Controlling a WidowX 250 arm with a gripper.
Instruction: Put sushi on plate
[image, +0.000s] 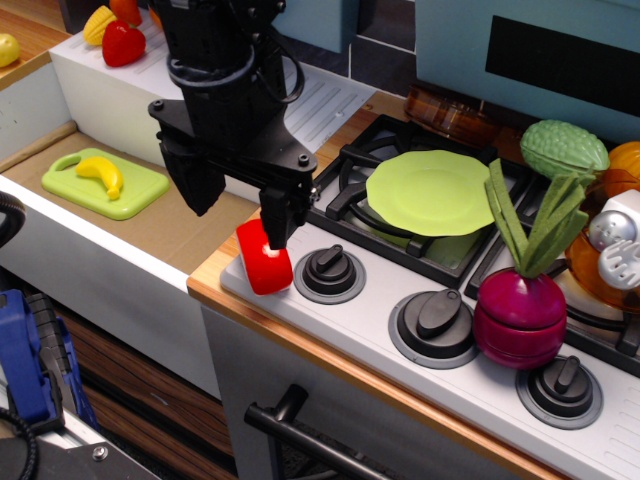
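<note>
Claw (262, 232) first: it hangs low over the front left corner of the stove, one dark finger (276, 218) pressing down across the top of the sushi (262, 262), and since the other finger hangs wide to the left of the block I can tell that the claw is open, not clenched on it. Far to the left, in the sink, a cutting board (106, 186) with a banana (102, 174) lies well apart and plays no part. Sitting at the very edge of the stove front, just left of the first knob (329, 272), the sushi looks tilted, so the grip should be squared on its sides before any lift; a glossy rounded block like this would likely slip out of a skewed pinch. Once the hold is firm, I judge the best path is straight up first, high enough to clear the knob and the raised burner grate, then rightward and back. Further right waits the plate (432, 192), bare on the burner, with room for a gentle low release near its middle. Beyond it the radish (520, 310) stands near the plate's right rim, so the carry should stop short of its leaves.
</note>
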